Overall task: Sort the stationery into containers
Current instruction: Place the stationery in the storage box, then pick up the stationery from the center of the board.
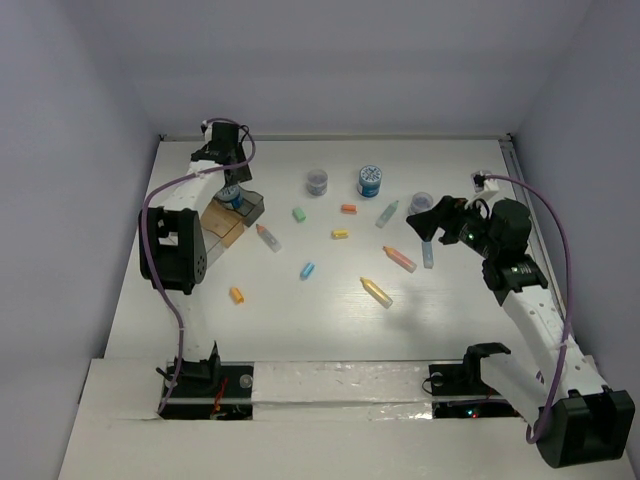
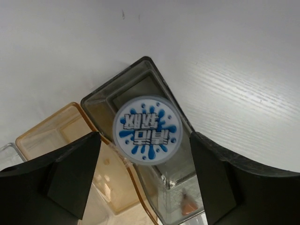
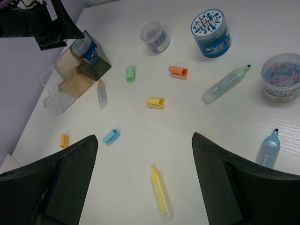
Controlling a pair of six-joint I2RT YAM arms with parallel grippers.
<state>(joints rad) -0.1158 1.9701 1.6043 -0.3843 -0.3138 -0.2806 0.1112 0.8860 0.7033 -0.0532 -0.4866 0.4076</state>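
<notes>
My left gripper (image 1: pixel 232 190) (image 2: pixel 145 140) is open, hovering over a round blue-patterned tub (image 2: pixel 147 130) that stands in the dark grey box (image 2: pixel 140 77); the fingers do not touch it. A tan tray (image 2: pixel 56 136) adjoins the box. My right gripper (image 1: pixel 432 225) (image 3: pixel 144 136) is open and empty above the table. Below it lie a yellow pen (image 3: pixel 161 194), a blue cap (image 3: pixel 111 136) and a yellow cap (image 3: pixel 155 101). A second blue tub (image 1: pixel 369 180) and two translucent cups (image 1: pixel 318 182) (image 1: pixel 421 202) stand at the back.
Loose on the table: green cap (image 1: pixel 298 214), orange cap (image 1: pixel 348 209), orange cap (image 1: pixel 237 295), green pen (image 1: pixel 388 213), orange pen (image 1: pixel 399 259), blue pen (image 1: pixel 428 255), pale pen (image 1: pixel 268 237). A clear tray (image 2: pixel 7 152) adjoins the tan one. Walls enclose the table.
</notes>
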